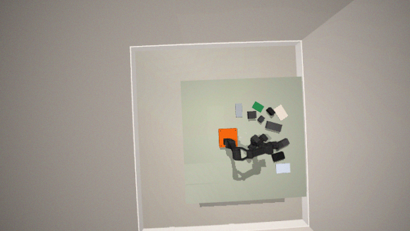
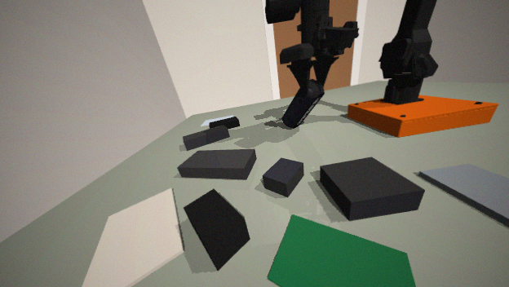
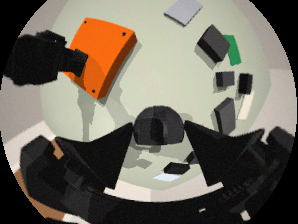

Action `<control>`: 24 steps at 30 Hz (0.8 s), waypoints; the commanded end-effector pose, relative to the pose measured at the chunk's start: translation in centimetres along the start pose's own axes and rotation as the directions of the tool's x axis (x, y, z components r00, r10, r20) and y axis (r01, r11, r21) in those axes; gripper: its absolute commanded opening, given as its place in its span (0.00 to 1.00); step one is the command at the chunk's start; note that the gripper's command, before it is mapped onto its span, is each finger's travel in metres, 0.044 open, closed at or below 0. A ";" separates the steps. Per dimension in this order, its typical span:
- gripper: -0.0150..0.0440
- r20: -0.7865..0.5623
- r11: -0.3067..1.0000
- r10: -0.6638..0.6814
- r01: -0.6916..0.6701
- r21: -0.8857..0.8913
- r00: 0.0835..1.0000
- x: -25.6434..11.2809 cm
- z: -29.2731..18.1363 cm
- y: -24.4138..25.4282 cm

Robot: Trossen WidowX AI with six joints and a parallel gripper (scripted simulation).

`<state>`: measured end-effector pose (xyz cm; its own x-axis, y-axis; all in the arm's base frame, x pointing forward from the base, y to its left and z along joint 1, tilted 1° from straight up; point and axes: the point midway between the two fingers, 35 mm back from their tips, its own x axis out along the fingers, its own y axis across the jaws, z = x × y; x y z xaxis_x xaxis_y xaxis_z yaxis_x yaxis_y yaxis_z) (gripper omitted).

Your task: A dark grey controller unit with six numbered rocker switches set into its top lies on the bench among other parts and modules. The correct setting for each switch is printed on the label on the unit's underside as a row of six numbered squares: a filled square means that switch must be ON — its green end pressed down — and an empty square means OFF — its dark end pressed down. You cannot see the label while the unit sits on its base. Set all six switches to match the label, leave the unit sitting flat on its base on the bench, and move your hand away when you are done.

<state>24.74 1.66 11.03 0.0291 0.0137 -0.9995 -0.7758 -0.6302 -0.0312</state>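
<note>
The dark controller unit (image 2: 301, 107) (image 3: 159, 136) hangs tilted between the fingertips, with its lower end just above the bench in the exterior view. A strip of small white marks shows along its lower right side there, too small and slanted to read. My gripper (image 2: 312, 84) (image 3: 158, 124) is shut on the unit, one finger at each side of its upper end. In the wrist view only the unit's dark rounded end shows, and the switches cannot be made out. In the top view I cannot tell the unit from the arm.
The orange base plate (image 1: 228, 134) (image 2: 449, 110) (image 3: 102, 50) bears the arm. Dark blocks (image 2: 371, 179) (image 2: 283, 175) (image 2: 218, 163) (image 2: 205, 138), a green board (image 2: 338, 253), a cream panel (image 2: 143, 236) and a grey panel (image 2: 469, 179) lie around. A black block (image 1: 278, 156) lies near a pale panel (image 1: 283, 168).
</note>
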 end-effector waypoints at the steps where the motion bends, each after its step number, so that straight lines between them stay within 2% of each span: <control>1: 0.83 0.005 1.000 0.011 -0.011 0.007 1.000 0.6 0.2 0.3; 24: 0.83 0.006 1.000 0.011 -0.011 0.007 1.000 1.6 1.7 0.3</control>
<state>23.74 3.03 9.88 0.0232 0.0202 -0.9995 -0.7738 -0.6327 -0.0307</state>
